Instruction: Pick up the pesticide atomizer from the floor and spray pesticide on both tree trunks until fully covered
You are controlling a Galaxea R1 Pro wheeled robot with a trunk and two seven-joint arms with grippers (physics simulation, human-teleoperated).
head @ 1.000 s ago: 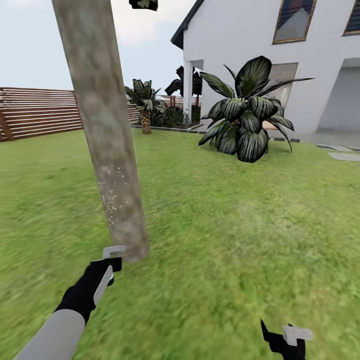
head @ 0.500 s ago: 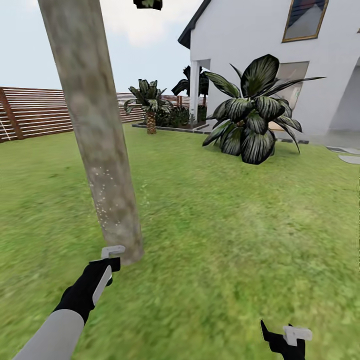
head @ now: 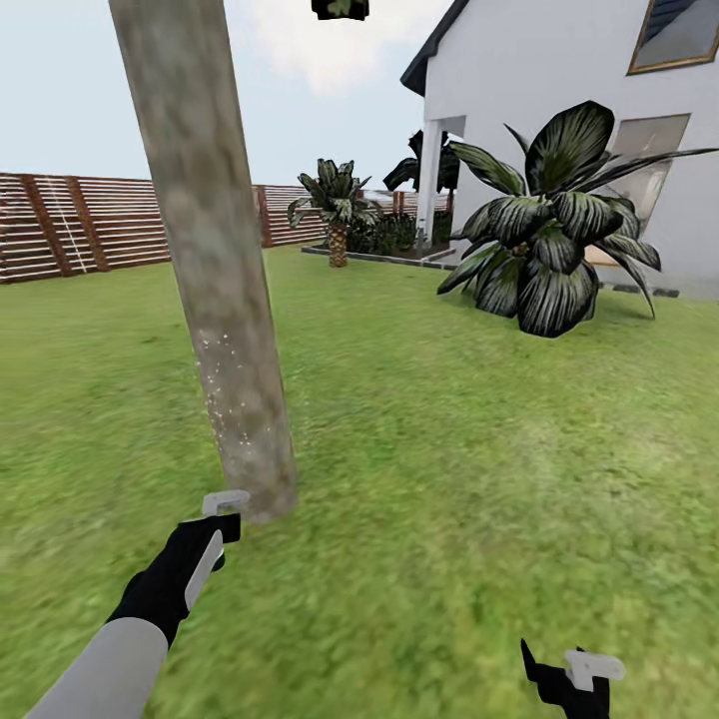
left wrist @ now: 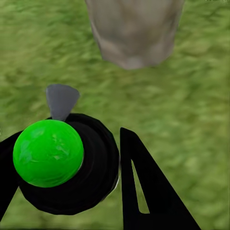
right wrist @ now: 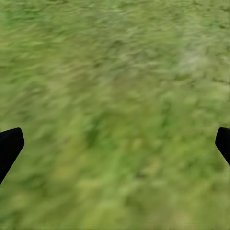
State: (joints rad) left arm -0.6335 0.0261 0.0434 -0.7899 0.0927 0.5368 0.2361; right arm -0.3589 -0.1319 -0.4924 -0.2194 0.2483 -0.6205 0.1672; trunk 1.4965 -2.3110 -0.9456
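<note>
Head view: we see a tree trunk [head: 215,270], grey-brown and mottled, crossing the left half of the frame from the top edge down to the grass [head: 449,479], leaning slightly. A scatter of tiny white pesticide specks [head: 225,384] sits on its lower part. At the lower left, the left gripper [head: 222,514] on its black-and-grey arm is held just short of the trunk's base. At the bottom right edge we see the right gripper [head: 574,674] low over the lawn, well apart from the trunk.

In the upper right stands the white house [head: 539,110], with a broad-leaved striped plant [head: 559,235] in front of it. A brown slatted fence [head: 90,225] runs along the left background, and a small palm [head: 338,205] stands near the upper centre. A fragment of dark foliage [head: 340,8] touches the top edge.

Left wrist view: we see the pesticide atomizer [left wrist: 72,167], a dark round body capped by a bright green ball with a small grey nozzle, lodged between the black fingers [left wrist: 148,191] of the left gripper, which is closed around it. The nozzle points toward the trunk base [left wrist: 134,33] at the top of the frame.

Right wrist view: we see blurred grass [right wrist: 115,110], with the two black fingertips [right wrist: 9,146] at the far left and right edges, spread wide and holding nothing.
</note>
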